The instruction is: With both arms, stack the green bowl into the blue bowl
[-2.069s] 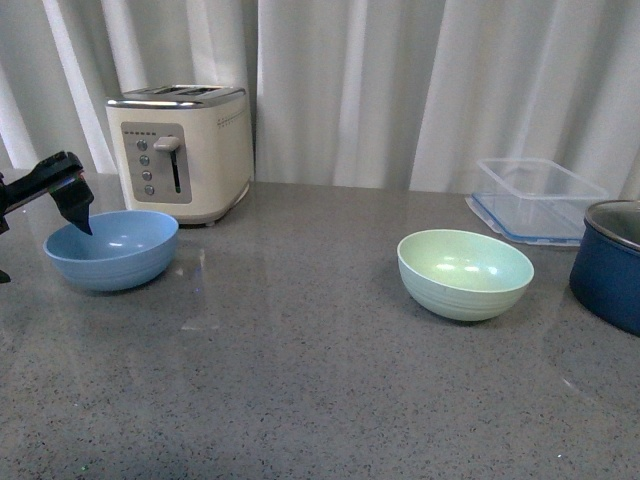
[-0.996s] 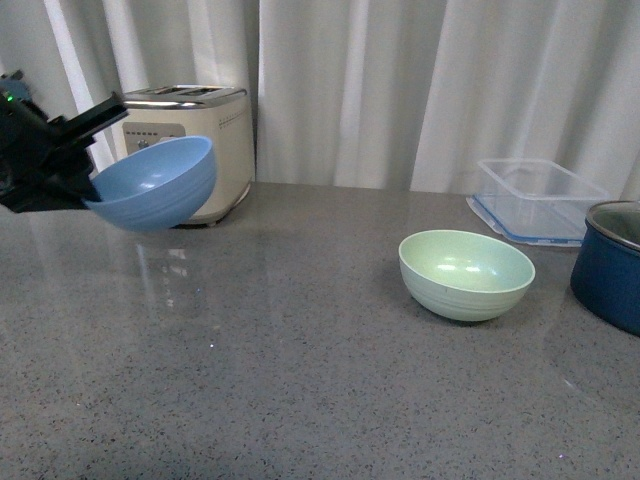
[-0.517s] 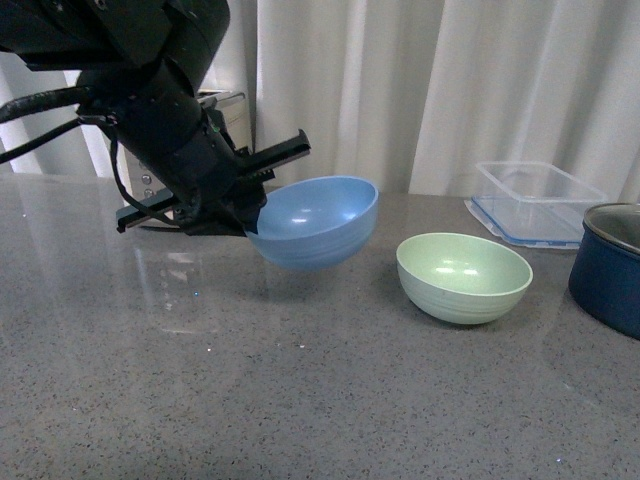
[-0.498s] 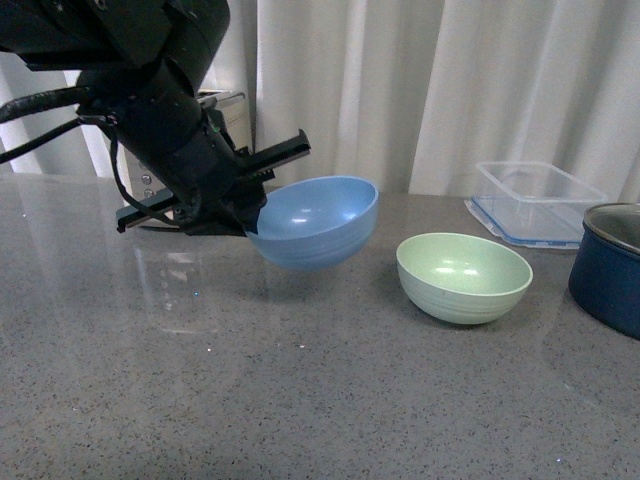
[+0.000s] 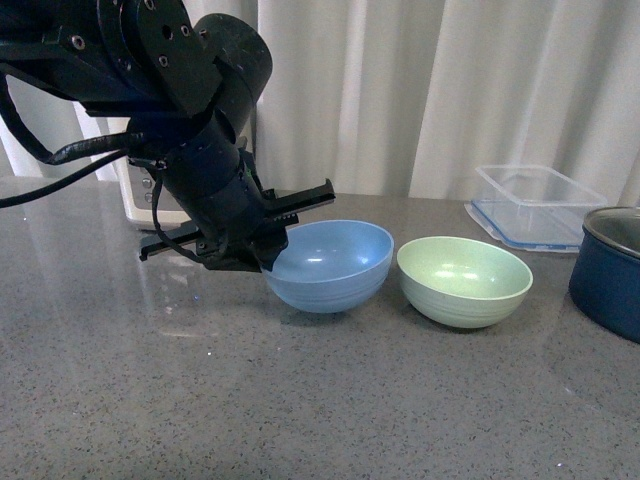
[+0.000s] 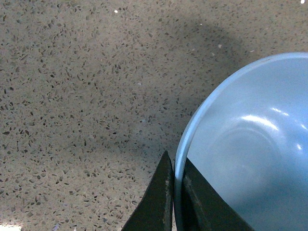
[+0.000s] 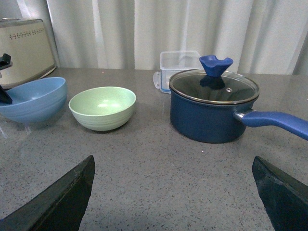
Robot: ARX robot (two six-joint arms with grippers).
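The blue bowl sits low at the table's middle, just left of the green bowl; a narrow gap shows between them. My left gripper is shut on the blue bowl's left rim, one finger inside and one outside, as the left wrist view shows: gripper, blue bowl. Whether the bowl rests on the table I cannot tell. The right wrist view shows the blue bowl and green bowl side by side. My right gripper is open, wide apart, over bare table, well short of the green bowl.
A dark navy pot with glass lid and long handle stands right of the green bowl. A clear plastic box sits behind it. The cream toaster is at the back left, mostly behind my left arm. White curtains close off the back.
My left arm has carried the blue bowl from the far left, lifted it, moved it right and lowered it beside the green bowl. The green bowl has stayed put.
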